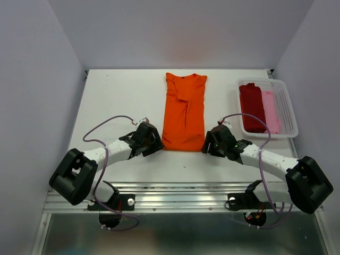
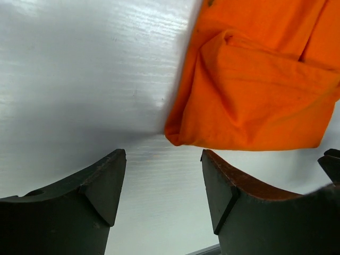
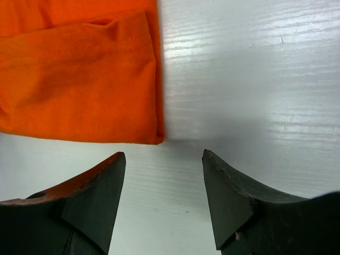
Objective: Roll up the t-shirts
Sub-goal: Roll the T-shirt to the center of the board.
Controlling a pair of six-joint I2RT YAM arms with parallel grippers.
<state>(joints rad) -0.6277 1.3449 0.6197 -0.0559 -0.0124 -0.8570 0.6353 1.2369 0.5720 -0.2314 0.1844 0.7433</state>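
Orange t-shirt (image 1: pixel 184 111) lies flat at the middle of the table (image 1: pixel 122 95), its sides folded inward into one long narrow strip, collar toward 12 o'clock and hem toward 6 o'clock, nearest the arms. That shape seems meant to let the cloth be rolled from one short end to the other. At about 3 o'clock from it, well apart, the white mesh basket (image 1: pixel 287 95) holds a dark red bundle (image 1: pixel 251 106) and, touching it on the 3 o'clock side, a pale pink bundle (image 1: pixel 272 111), so I judge those shirts finished and the orange one the piece in hand. The left gripper (image 1: pixel 153 142) sits at 7 o'clock of the shirt, just beside the hem's left corner, and the right gripper (image 1: pixel 210 141) mirrors it at 5 o'clock by the right corner. Both have their jaws spread apart with nothing between them. In the left wrist view bare table shows in the gap and the folded corner lies at 1 o'clock of it, near but not touching. In the right wrist view the other corner lies at 11 o'clock, likewise clear of the jaws. One gripper at each corner probably serves to take the hem evenly, so that the roll starts straight and does not skew. The rolling itself is not yet begun: the hem end is only folded up once over the strip.
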